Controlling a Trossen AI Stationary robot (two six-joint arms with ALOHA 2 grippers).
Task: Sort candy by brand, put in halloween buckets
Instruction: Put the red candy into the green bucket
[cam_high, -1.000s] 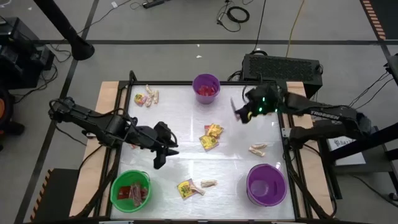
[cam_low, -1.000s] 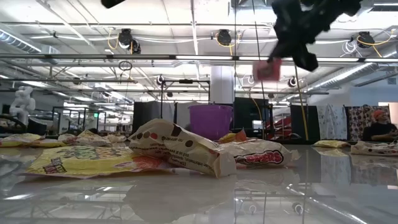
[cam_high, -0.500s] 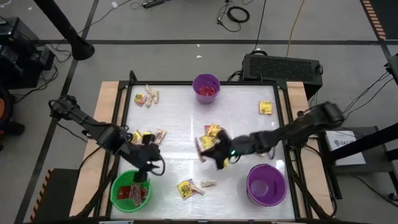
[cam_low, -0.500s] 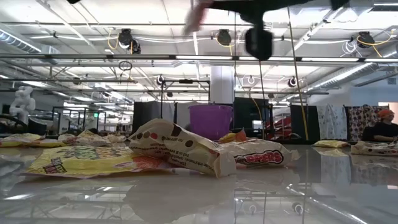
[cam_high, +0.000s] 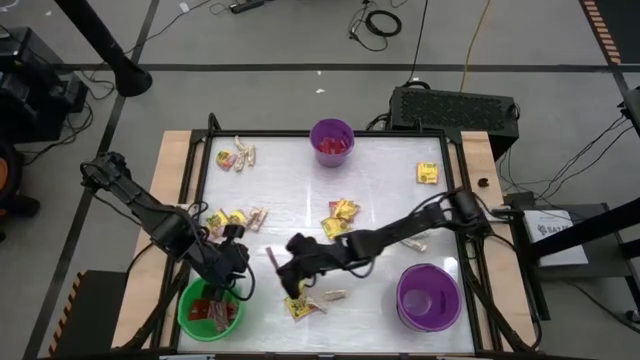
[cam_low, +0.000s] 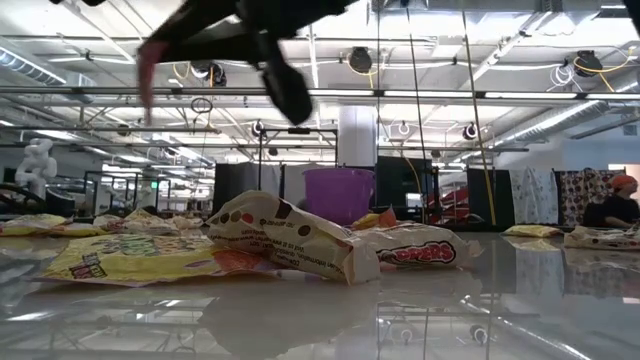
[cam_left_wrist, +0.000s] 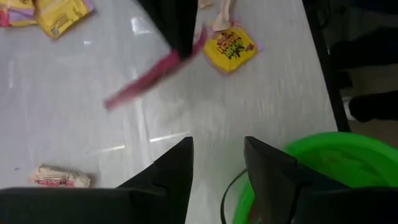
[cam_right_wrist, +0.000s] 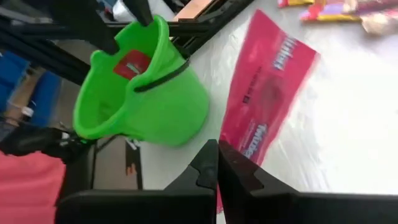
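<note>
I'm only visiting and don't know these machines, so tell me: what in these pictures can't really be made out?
- Red packet in the right gripper: its print is clear enough to read in the right wrist view, but a mere streak in the low view.
- Green bucket: the left arm covers part of its contents in the high view; the picture's edge cuts it off in the left wrist view.
- Purple bucket: candy in front hides its base in the low view.
</note>
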